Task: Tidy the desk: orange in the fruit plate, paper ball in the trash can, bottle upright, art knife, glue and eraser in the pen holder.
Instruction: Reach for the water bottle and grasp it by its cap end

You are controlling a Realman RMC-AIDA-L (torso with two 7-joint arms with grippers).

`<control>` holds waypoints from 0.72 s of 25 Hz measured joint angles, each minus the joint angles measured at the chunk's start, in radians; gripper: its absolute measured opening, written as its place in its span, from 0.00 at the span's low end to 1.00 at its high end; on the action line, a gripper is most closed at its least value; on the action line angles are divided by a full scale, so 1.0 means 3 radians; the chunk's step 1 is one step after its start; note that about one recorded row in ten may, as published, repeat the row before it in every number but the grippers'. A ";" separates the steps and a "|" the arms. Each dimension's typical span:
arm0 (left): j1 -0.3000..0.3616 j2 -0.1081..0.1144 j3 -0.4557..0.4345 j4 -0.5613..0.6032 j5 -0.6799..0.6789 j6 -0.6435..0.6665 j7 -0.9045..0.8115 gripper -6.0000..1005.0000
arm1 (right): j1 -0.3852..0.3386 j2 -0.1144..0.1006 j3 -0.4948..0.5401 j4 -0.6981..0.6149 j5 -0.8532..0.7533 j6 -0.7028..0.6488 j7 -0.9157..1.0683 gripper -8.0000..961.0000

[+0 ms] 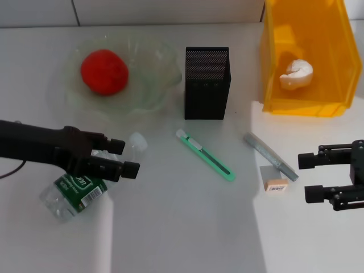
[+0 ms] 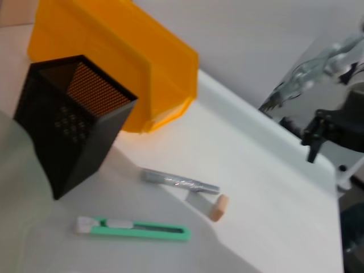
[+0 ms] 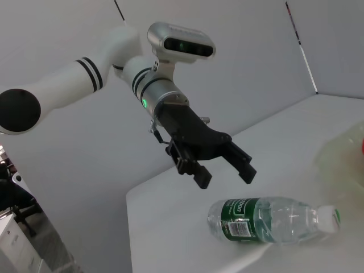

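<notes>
Above the lying bottle [image 1: 85, 185], left gripper [image 1: 122, 157] spread wide, seemingly untouching

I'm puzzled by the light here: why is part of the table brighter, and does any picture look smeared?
Head view: a brighter patch covers the table on the right, below the yellow bin. Left wrist view: soft all over, blurriest at its edges. Right wrist view: sharp on the bottle.

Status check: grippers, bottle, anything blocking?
Left gripper open, above the lying bottle. Right gripper open, moving near the eraser. Nothing blocking.
</notes>
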 joint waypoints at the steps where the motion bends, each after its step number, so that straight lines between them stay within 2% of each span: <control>1: -0.0058 -0.0017 0.0047 0.0117 0.0118 -0.0067 -0.0118 0.84 | 0.0000 0.0000 0.0000 0.0000 0.0000 0.0000 0.0000 0.73; 2: -0.0058 -0.0017 0.0047 0.0117 0.0118 -0.0067 -0.0118 0.84 | 0.0003 -0.0010 -0.0005 0.0042 -0.0004 0.0035 -0.0005 0.73; 4: -0.0246 -0.0029 0.0367 0.0341 0.0333 -0.0296 -0.0463 0.84 | 0.0002 -0.0020 -0.0014 0.0095 -0.0022 0.0120 -0.0009 0.73; 7: -0.0359 -0.0026 0.0605 0.0454 0.0415 -0.0458 -0.0644 0.83 | -0.0009 -0.0020 -0.0014 0.0109 -0.0031 0.0180 -0.0008 0.73; 11: -0.0435 -0.0027 0.0718 0.0496 0.0507 -0.0537 -0.0740 0.82 | 0.0001 -0.0026 -0.0006 0.0153 -0.0049 0.0235 0.0006 0.73; 12: -0.0548 -0.0034 0.0872 0.0539 0.0681 -0.0638 -0.0900 0.82 | 0.0005 -0.0028 -0.0004 0.0160 -0.0051 0.0240 0.0013 0.73; 13: -0.0548 -0.0034 0.0872 0.0539 0.0681 -0.0638 -0.0900 0.82 | 0.0006 -0.0028 -0.0001 0.0163 -0.0052 0.0247 0.0020 0.73; 14: -0.0749 -0.0048 0.1249 0.0575 0.1040 -0.0848 -0.1330 0.82 | 0.0006 -0.0028 0.0008 0.0179 -0.0053 0.0271 0.0029 0.73; 15: -0.0749 -0.0048 0.1249 0.0575 0.1040 -0.0848 -0.1330 0.82 | 0.0006 -0.0028 0.0008 0.0179 -0.0053 0.0271 0.0029 0.73; 18: -0.0842 -0.0049 0.1532 0.0601 0.1274 -0.0999 -0.1650 0.81 | 0.0005 -0.0029 0.0009 0.0199 -0.0054 0.0317 0.0031 0.73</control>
